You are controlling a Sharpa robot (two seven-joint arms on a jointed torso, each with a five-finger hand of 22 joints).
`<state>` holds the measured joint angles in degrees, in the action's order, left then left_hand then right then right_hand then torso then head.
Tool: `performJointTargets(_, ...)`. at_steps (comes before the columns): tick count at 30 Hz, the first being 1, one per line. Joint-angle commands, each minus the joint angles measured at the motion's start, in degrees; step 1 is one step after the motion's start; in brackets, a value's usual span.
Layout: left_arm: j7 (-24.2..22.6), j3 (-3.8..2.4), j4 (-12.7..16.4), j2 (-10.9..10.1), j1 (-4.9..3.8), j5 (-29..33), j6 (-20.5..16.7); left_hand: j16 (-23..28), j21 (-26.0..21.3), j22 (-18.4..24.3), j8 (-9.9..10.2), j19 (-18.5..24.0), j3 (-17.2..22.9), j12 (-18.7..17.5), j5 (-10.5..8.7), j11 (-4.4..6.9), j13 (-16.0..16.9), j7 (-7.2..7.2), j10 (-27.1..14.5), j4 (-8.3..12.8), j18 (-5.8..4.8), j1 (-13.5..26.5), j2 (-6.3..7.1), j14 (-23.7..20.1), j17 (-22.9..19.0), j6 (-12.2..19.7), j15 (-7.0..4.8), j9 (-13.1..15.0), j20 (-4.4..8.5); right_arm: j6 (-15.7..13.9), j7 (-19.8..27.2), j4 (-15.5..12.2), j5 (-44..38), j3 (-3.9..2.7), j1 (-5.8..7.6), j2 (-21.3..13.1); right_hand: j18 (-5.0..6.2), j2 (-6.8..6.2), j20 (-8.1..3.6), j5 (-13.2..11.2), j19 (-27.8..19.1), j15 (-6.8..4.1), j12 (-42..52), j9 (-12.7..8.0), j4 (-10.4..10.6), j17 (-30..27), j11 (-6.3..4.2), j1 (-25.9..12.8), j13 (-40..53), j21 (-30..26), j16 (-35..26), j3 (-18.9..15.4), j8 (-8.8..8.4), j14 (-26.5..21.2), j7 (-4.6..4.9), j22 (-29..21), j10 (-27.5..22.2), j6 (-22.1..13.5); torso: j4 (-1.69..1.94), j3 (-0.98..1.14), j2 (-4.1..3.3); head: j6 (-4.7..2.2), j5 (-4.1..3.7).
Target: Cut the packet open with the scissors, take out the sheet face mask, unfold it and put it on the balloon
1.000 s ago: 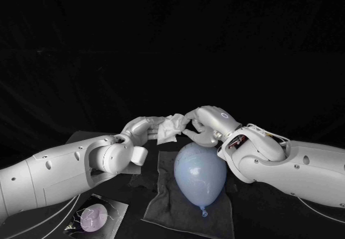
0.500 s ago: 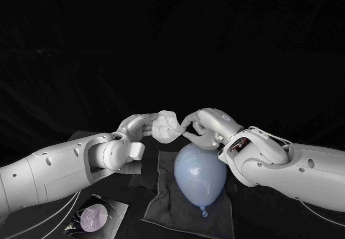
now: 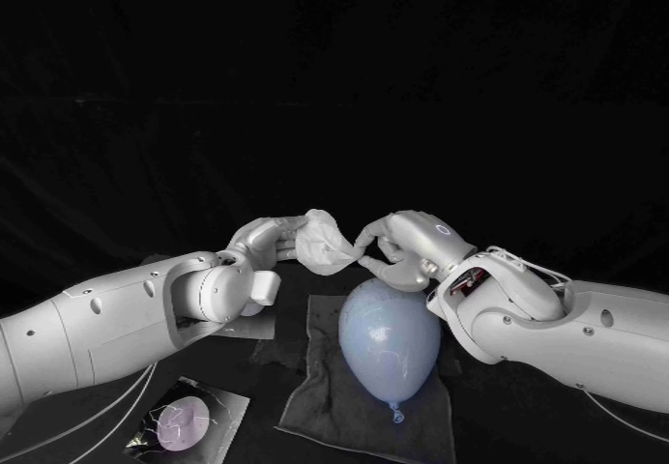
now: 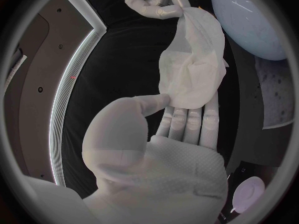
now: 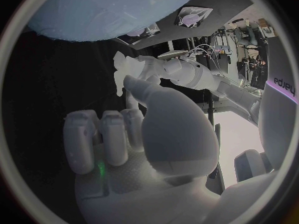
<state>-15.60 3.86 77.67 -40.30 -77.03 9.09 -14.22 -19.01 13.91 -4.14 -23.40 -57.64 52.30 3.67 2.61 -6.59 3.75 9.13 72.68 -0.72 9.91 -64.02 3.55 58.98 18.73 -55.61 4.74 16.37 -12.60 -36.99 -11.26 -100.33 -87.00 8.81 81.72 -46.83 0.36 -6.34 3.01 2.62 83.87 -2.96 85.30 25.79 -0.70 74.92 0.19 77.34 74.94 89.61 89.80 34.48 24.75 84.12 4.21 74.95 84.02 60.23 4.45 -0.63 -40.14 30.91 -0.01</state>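
Fingers (image 4: 194, 124) of your left hand (image 3: 272, 244) lie straight and pressed side by side under the lower part of the sheet face mask (image 3: 328, 242). The thumb closes on the sheet's lower edge, so that hand holds it. On your right hand (image 3: 397, 249), the thumb and a finger pinch the opposite corner of the mask. The other fingers curl in beside them.

The largest thing before you is the black table (image 3: 516, 425). On it, in the middle, a dark cloth (image 3: 314, 406) lies spread flat. The pale blue balloon (image 3: 388, 338) rests lengthwise on that cloth, with its knotted tip pointing toward you and its round end away from you.

Your two hands meet in the air just past that round end. The mask hangs between them, white and crumpled, only partly opened out. It does not touch the balloon.

The packet (image 3: 182, 423) lies flat on the table near you, beside your left arm and well apart from the balloon, with a pale oval showing on its face.
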Motion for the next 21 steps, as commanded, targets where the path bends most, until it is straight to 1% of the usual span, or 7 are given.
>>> performJointTargets(1, -1.46, -0.24, -0.38, 0.44, -0.43, 0.80, -1.44, 0.37, -0.33, 0.06, -0.19, 0.11, -0.31, -0.16, 0.31, 0.12, -0.08, 0.15, -0.35, 0.08, 0.59, 0.09, -0.50, 0.05, 0.04, 0.42, 0.26, 0.06, -0.15, 0.90, 0.16, -0.40, -0.16, 0.03, -0.10, 0.01, -0.36, 0.17, -0.16, 0.18, 6.13, -0.48, 0.09, 0.09, -0.08, 15.08, -0.21, -0.62, 11.06, 0.39, 0.20, 0.28, 0.32, 5.88, 0.10, 15.05, 3.21, -0.11, -0.01, -0.02, 0.07, -0.22, 0.07)
performJointTargets(4, -1.57, -0.34, -0.71, 0.77, -0.95, 0.70, -1.80, 0.45, -0.34, 0.07, -0.21, 0.10, -0.52, -0.13, 0.30, 0.10, -0.07, 0.22, -0.36, 0.00, 0.60, 0.08, -0.49, 0.07, 0.04, 0.43, 0.27, 0.10, -0.16, 1.13, -0.08, -0.24, -0.23, 0.05, -0.17, 0.15, -0.36, 0.16, -0.17, 0.18, 6.13, -0.48, 0.03, 0.12, -0.10, 15.08, -0.21, -0.64, 11.02, 0.39, 0.20, 0.31, 0.36, 5.88, 0.10, 15.05, 3.18, -0.13, -0.01, 0.01, 0.07, -0.37, 0.15)
performJointTargets(5, -1.57, -0.34, -0.72, 0.79, -0.99, 0.65, -1.81, 0.45, -0.34, 0.07, -0.21, 0.10, -0.52, -0.13, 0.30, 0.10, -0.07, 0.22, -0.36, 0.00, 0.60, 0.08, -0.49, 0.07, 0.04, 0.43, 0.27, 0.10, -0.16, 1.12, -0.10, -0.21, -0.23, 0.06, -0.17, 0.16, -0.36, 0.16, -0.17, 0.18, 6.13, -0.48, 0.03, 0.12, -0.10, 15.08, -0.21, -0.64, 11.02, 0.39, 0.20, 0.31, 0.36, 5.88, 0.10, 15.05, 3.18, -0.13, -0.01, 0.01, 0.07, -0.37, 0.15)
performJointTargets(8, -1.28, -0.38, -0.86, 1.00, -1.51, 0.07, -2.08, 0.58, -0.38, 0.08, -0.22, 0.11, -0.78, -0.10, 0.31, 0.08, -0.05, 0.25, -0.40, -0.01, 0.60, -0.04, -0.46, 0.10, 0.04, 0.47, 0.28, 0.15, -0.18, 0.69, -0.19, 0.11, -0.48, 0.07, -0.22, 0.26, -0.36, 0.16, -0.17, 0.18, 6.13, -0.48, 0.03, 0.12, -0.10, 15.08, -0.21, -0.64, 11.02, 0.39, 0.20, 0.31, 0.36, 5.88, 0.10, 15.05, 3.18, -0.13, 0.06, 0.05, 0.06, -0.54, 0.24)
performJointTargets(10, -1.00, -0.39, -1.02, 1.11, -1.80, -0.57, -2.31, 0.65, -0.40, 0.09, -0.22, 0.13, -0.84, -0.10, 0.32, 0.08, -0.05, 0.25, -0.43, 0.03, 0.60, -0.14, -0.45, 0.10, 0.04, 0.49, 0.29, 0.17, -0.19, 0.15, -0.20, 0.30, -0.77, 0.07, -0.24, 0.24, -0.36, 0.16, -0.17, 0.18, 6.13, -0.48, 0.03, 0.12, -0.10, 15.08, -0.21, -0.64, 11.02, 0.39, 0.20, 0.31, 0.36, 5.88, 0.10, 15.05, 3.18, -0.13, 0.01, 0.08, 0.02, -0.62, 0.32)
performJointTargets(16, -0.27, -0.40, -1.50, 1.32, -2.15, -2.66, -2.26, 0.74, -0.44, 0.10, -0.23, 0.17, -0.93, -0.08, 0.33, 0.09, -0.05, 0.26, -0.46, 0.12, 0.60, -0.30, -0.42, 0.12, 0.04, 0.51, 0.28, 0.21, -0.19, -0.69, -0.08, 0.90, -1.14, 0.04, -0.19, 0.02, -0.36, 0.12, -0.17, 0.18, 6.13, -0.48, 0.11, 0.18, -0.15, 15.08, -0.21, -0.70, 11.10, 0.39, 0.20, 0.39, 0.43, 5.88, 0.11, 15.05, 3.23, -0.19, -0.10, 0.06, -0.02, -0.80, 0.26)
performJointTargets(21, 0.58, -0.40, -1.52, 1.54, -2.29, -5.19, -1.48, 0.78, -0.44, 0.10, -0.25, 0.16, -0.99, -0.07, 0.33, 0.09, -0.04, 0.26, -0.46, 0.18, 0.61, -0.39, -0.40, 0.15, 0.04, 0.51, 0.28, 0.23, -0.19, -1.12, 0.09, 1.55, -1.42, -0.06, 0.00, 0.10, -0.36, 0.11, -0.18, 0.18, 6.13, -0.48, 0.08, 0.21, -0.17, 15.08, -0.21, -0.72, 11.07, 0.39, 0.20, 0.42, 0.47, 5.88, 0.11, 15.05, 3.22, -0.22, 0.00, 0.07, -0.05, -0.88, 0.15)
